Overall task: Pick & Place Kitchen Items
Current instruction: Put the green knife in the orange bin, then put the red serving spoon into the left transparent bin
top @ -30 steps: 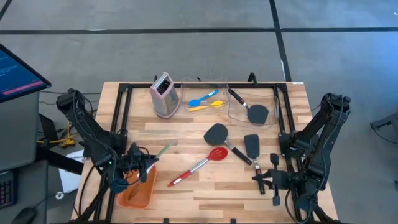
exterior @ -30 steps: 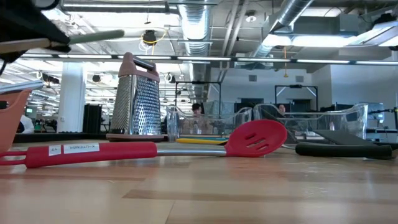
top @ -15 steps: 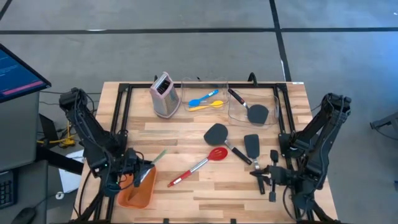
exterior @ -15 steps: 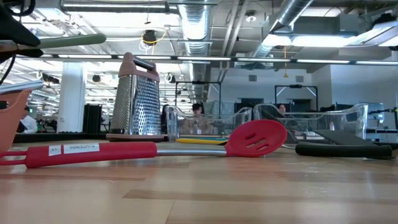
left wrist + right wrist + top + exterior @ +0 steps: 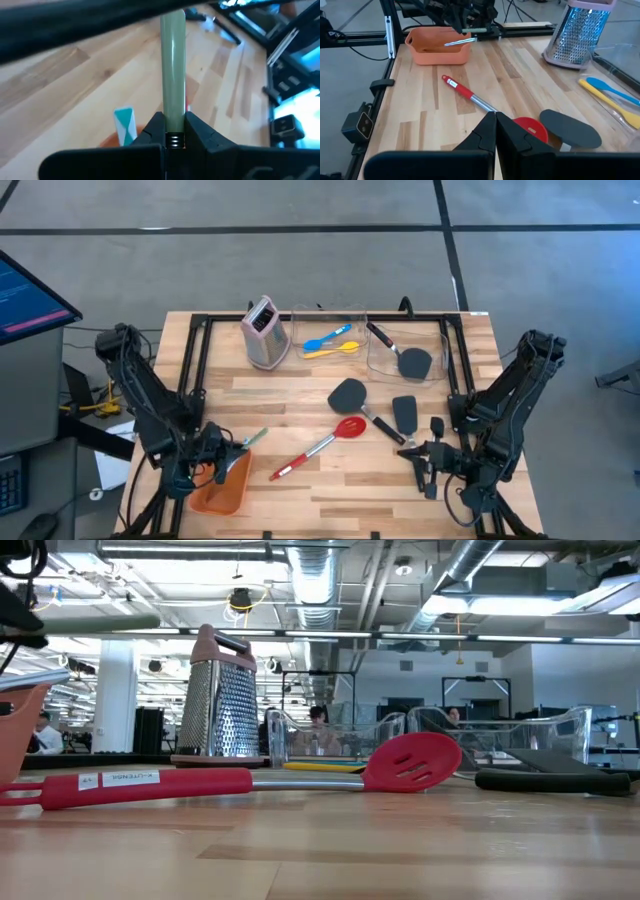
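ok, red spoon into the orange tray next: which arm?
Probably right. The right gripper is shut and empty, near the red spoon. The left gripper, at the orange tray, is shut on the green-handled tool and would have to release it first.

The wooden table (image 5: 300,395) stands on a grey floor (image 5: 250,260) crossed by dark lines. A monitor (image 5: 25,295) glows at one side. Beyond the table lies an open workspace with silver ceiling ducts (image 5: 320,575), strip lights (image 5: 470,637) and a white column (image 5: 115,690).
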{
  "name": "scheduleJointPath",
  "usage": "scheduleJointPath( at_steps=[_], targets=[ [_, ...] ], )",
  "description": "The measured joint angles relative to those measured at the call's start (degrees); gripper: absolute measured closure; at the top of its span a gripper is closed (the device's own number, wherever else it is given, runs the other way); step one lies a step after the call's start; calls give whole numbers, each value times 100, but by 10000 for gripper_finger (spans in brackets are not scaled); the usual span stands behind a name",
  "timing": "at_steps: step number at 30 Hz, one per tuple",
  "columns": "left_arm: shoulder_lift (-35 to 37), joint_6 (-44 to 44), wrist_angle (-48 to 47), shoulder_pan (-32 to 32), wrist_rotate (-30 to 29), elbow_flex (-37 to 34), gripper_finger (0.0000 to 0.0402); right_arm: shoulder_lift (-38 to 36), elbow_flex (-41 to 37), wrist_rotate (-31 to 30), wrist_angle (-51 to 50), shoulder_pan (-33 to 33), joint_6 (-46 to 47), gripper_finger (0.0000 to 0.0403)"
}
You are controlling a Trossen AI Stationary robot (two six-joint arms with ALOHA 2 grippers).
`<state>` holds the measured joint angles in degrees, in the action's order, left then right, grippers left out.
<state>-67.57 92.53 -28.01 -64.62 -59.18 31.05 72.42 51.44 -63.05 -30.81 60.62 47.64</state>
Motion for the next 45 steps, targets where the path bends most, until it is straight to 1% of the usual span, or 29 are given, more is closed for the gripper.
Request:
scheduleJointPath(
  at_steps=[4,10,15,18,20,25,33,37,41,45],
  targets=[
    [-332,130,23,-26,214,0,392,0,0,6,0,0,-2,403],
    [-794,419,103,-158,227,2,392,0,0,11,0,0,0,403],
    [-958,441,270,-227,247,2,391,0,0,11,0,0,-2,403],
    [-964,419,386,-225,245,2,383,0,0,11,0,0,-15,403],
    [-964,399,433,-223,262,2,372,0,0,11,0,0,-15,403],
    [-964,391,450,-215,564,2,338,0,0,15,-2,0,-16,403],
    [-964,384,454,-206,562,2,289,0,0,17,-7,0,-17,403],
    [-924,375,470,-206,534,2,274,0,0,20,-13,0,-17,403],
    [-619,341,506,-206,257,2,272,0,0,22,-44,0,-18,403],
    [-43,-151,687,-206,41,2,271,1,0,35,-42,0,-145,403]
  ],
)
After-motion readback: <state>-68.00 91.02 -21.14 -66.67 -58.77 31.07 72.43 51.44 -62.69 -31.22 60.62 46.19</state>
